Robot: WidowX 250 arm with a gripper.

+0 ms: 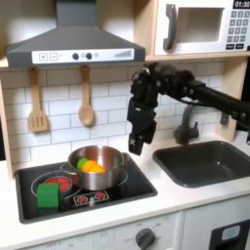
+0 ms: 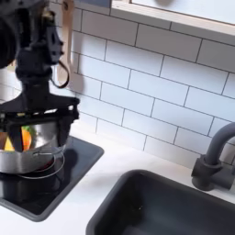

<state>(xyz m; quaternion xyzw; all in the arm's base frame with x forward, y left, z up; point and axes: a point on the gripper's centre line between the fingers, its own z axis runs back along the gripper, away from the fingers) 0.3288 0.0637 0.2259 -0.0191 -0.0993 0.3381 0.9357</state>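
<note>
Pincer [image 1: 137, 146] spread wide, holding nothing | hung above stove's [image 1: 137, 187] right edge | pot [image 1: 96, 168] mid-stove | green block [image 1: 48, 196] front-left corner

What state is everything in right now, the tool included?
tool: raised over the stove, right of the pot; jaw state unclear
steel pot: upright on the burner, orange food inside
green block: resting on the stove's front corner
microwave: door shut
faucet: no water running
wooden spoon: hanging on the wall
</note>
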